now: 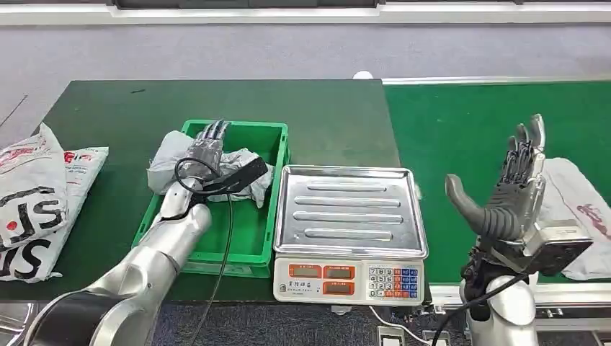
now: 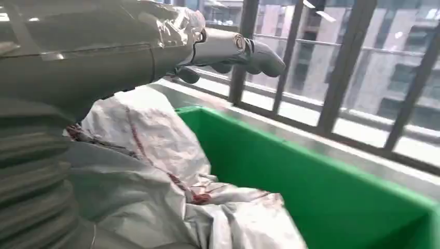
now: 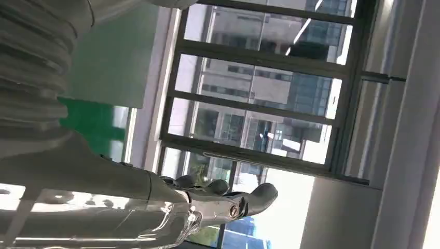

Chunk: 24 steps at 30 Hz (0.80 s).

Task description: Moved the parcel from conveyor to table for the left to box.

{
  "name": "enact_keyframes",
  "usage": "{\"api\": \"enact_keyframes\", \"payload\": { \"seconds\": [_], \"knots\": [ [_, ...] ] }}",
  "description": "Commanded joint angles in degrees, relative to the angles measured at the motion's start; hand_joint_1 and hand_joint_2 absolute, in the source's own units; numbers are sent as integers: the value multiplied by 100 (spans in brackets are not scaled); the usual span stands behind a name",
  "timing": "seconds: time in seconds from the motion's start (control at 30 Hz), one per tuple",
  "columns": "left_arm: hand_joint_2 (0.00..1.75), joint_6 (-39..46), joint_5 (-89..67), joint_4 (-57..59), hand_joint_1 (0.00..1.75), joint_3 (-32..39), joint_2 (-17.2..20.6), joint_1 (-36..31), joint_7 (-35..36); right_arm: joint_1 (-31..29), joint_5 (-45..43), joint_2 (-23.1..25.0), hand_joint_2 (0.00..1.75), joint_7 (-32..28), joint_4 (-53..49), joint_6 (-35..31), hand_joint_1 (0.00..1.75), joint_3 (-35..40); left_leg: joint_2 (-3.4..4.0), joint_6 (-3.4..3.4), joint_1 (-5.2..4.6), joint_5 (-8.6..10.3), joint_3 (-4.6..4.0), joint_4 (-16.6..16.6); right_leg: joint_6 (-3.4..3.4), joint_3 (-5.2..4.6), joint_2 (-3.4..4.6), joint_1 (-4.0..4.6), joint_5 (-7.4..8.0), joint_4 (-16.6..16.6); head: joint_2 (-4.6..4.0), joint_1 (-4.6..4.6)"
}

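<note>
Head view. The parcel (image 1: 238, 167), a crumpled grey-white plastic mailer, lies in the far end of the green crate (image 1: 270, 216) on the dark green worktop (image 1: 108, 122). The left hand (image 1: 205, 148) is stretched flat over the parcel, its dark fingers (image 1: 215, 130) extended toward 12 o'clock and reaching the crate's far wall; nothing is gripped, and the parcel spreads out from under the hand toward 9 and 3 o'clock. In the left wrist view the left hand (image 2: 228, 49) is held straight and open above the parcel (image 2: 155, 171), which is bunched against the green crate (image 2: 321, 181) wall; whether the palm touches the plastic cannot be told.

At 3 o'clock of the crate, touching or just beside it, stands a scale (image 1: 349, 231) with a steel pan. The right hand (image 1: 508, 194) is raised upright over the green conveyor (image 1: 461, 144), fingers (image 1: 522, 155) spread and empty, thumb pointing toward 9 o'clock. A second white bag (image 1: 576, 202) lies on the conveyor just behind that hand. Printed mailers (image 1: 36, 202) are stacked at the worktop's 9 o'clock edge.
</note>
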Motion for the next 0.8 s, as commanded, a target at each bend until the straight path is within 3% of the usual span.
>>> {"api": "enact_keyframes", "payload": {
  "seconds": [0.03,0.23,0.5,0.73,0.8],
  "knots": [
    [175,-130,361,-119,0,113,4,-188,-372,-100,-38,115,175,-160,216,5,0,-67,4,-1,4,-2,4,-1,-4,6,0,5,0,-5,0,0],
    [175,-632,1351,-481,0,337,-6,-96,-1036,-137,-211,133,175,-249,306,58,0,-315,9,-2,4,-2,7,-3,-7,7,4,5,0,-5,0,0],
    [175,-938,2295,-1720,0,-433,-66,414,-1227,-152,-268,167,175,-283,422,67,0,-444,6,-1,5,-4,11,-5,-5,12,1,6,-1,-9,0,0],
    [175,-2776,5180,-2668,0,-533,-243,927,-2524,-387,-337,62,175,-220,658,61,0,-414,13,0,1,-4,7,-4,-4,6,9,2,2,-7,0,0],
    [175,-2756,5225,-2701,0,-605,-248,963,-2527,-419,-345,57,175,-214,696,60,0,-420,14,1,1,-4,16,-9,-5,16,8,2,2,-13,0,0]
  ]
}}
